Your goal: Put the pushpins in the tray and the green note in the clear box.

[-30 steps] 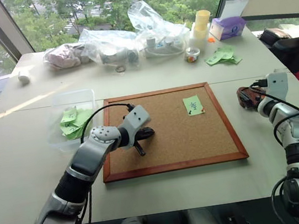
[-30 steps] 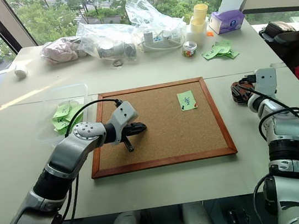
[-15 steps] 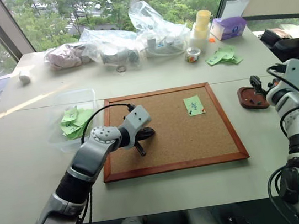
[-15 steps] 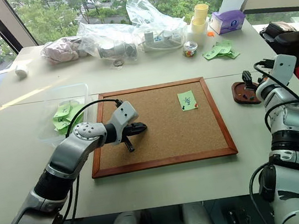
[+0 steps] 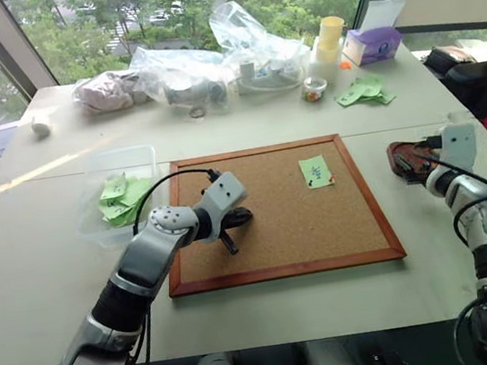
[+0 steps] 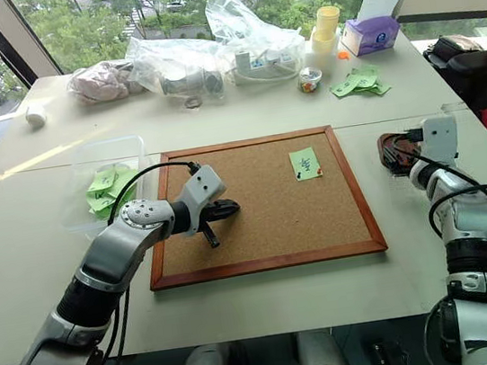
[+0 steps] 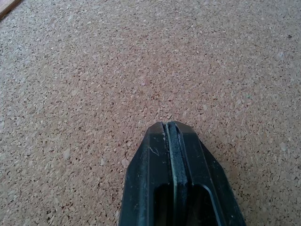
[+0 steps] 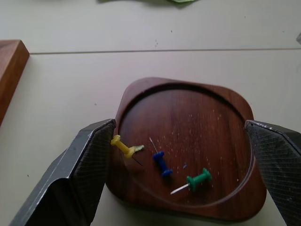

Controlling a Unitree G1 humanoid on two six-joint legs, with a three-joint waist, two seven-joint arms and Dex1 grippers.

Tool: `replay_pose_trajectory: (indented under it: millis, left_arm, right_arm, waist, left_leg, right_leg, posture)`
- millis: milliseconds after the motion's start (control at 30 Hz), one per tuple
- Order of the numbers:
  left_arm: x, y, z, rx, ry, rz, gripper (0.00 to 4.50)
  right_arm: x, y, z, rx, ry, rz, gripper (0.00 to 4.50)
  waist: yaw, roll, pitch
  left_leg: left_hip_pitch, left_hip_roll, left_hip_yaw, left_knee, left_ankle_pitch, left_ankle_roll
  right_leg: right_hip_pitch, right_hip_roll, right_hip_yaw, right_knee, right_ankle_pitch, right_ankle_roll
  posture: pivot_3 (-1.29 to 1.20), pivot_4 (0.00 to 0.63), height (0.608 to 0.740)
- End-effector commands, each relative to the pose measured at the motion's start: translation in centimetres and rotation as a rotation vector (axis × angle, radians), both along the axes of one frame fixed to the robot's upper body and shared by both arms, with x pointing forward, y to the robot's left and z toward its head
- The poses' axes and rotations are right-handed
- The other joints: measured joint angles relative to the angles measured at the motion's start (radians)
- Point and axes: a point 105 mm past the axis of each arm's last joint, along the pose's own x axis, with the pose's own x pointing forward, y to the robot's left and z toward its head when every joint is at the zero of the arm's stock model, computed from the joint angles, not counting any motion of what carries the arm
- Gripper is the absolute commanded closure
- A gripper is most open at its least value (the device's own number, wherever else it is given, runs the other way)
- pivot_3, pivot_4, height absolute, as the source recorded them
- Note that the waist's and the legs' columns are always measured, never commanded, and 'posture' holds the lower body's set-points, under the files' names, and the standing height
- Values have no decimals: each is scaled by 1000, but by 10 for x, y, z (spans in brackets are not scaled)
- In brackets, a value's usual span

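Between spread fingers of right pincer (image 8: 178,155): tray (image 8: 188,117) with yellow, blue, green pushpins (image 8: 162,162) inside. Released, nothing held. Left pincer (image 7: 171,141) clenched empty on cork board (image 5: 275,214); green note (image 5: 315,171) ahead-right, pinned. Pin step apparently ongoing; next: free note, carry to clear box (image 5: 90,190).

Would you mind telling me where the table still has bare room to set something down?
The near strip between the cork board and the table's front edge is bare, as is the gap between the board and the tray. The band between the board's far frame and the plastic bags is mostly free. The far edge is crowded, and the clear box holds green slips.
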Motion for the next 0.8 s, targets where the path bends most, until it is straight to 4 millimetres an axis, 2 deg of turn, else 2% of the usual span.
replay_pose_trajectory:
  millis: [33,333,467,600,800]
  left_arm:
    - [-6,-5,-6,10,12,-32,4500]
    - [-5,-5,-5,13,2,-30,4500]
    - [-5,-5,-6,15,-2,-29,4500]
    - [-5,-5,-6,16,-3,-30,4500]
    - [-6,-4,-6,16,-2,-29,4500]
  right_arm:
    - [4,3,21,51,-88,6,13]
    - [8,1,23,244,-116,-38,13]
    - [7,-4,26,250,-119,-52,13]
    - [6,-9,39,174,-153,-51,13]
    - [4,16,57,90,-217,120,13]
  waist:
    - [1,0,0]
    - [2,0,0]
    - [2,0,0]
    - [2,0,0]
    - [0,0,0]
  left_leg:
    - [0,0,0,0,0,0]
    - [0,0,0,0,0,0]
    - [0,0,0,0,0,0]
    - [0,0,0,0,0,0]
    - [0,0,0,0,0,0]
  right_leg:
    - [0,0,0,0,0,0]
    - [0,0,0,0,0,0]
    - [0,0,0,0,0,0]
    - [0,0,0,0,0,0]
    - [0,0,0,0,0,0]
  posture:
    - [0,150,738]
    - [0,150,738]
    - [0,150,738]
    - [0,150,738]
    - [0,150,738]
